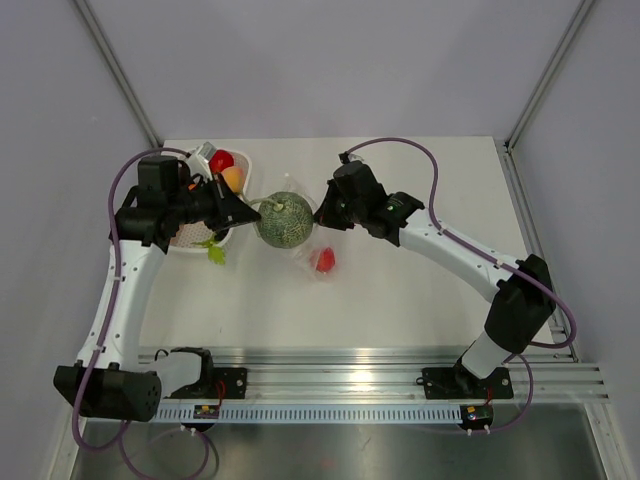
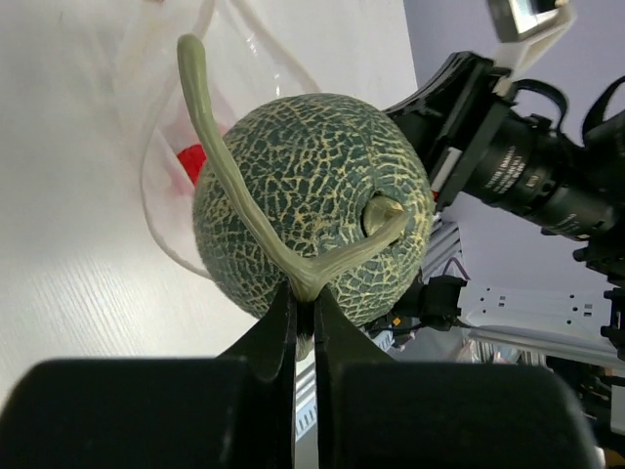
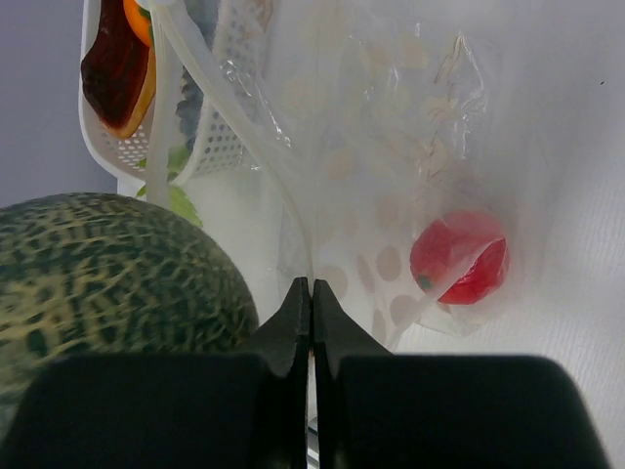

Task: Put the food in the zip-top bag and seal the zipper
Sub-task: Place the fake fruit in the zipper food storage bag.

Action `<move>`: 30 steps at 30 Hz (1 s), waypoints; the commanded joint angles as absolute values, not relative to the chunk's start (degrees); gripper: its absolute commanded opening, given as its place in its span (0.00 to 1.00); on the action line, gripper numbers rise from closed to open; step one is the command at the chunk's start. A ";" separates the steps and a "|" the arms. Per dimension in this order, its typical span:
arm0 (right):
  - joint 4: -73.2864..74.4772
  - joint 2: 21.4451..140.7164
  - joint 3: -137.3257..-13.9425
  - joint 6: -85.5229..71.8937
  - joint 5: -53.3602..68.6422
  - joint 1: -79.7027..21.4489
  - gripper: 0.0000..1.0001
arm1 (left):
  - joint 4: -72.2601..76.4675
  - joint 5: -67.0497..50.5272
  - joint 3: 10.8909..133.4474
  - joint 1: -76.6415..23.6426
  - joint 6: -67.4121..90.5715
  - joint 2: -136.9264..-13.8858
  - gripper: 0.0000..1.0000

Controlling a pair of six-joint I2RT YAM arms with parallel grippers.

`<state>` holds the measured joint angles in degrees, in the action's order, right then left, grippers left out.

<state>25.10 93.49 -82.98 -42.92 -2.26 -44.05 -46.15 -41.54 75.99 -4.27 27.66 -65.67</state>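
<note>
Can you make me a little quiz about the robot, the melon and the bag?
1. True or false: the left gripper pinches the melon by its stem.
2. What colour is the food inside the bag? A red, B blue, C yellow.
3. Fill in: the right gripper is shut on the edge of the ___.

Key: 1 true; 2 A; 3 bag.
</note>
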 commanded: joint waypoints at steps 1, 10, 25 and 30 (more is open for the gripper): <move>24.08 92.11 -84.46 -43.59 -2.11 -44.21 0.00 | -41.83 -45.96 74.27 -4.31 28.04 -67.14 0.00; 23.73 90.17 -82.97 -43.86 -1.67 -44.21 0.00 | -37.01 -42.45 67.60 -4.39 28.56 -70.22 0.00; 23.47 90.00 -84.46 -43.60 2.28 -44.91 0.00 | -34.80 -34.37 71.10 -12.48 27.78 -79.89 0.00; 23.38 90.70 -85.17 -43.42 3.34 -45.00 0.00 | -34.10 -33.40 72.95 -14.67 27.51 -84.45 0.00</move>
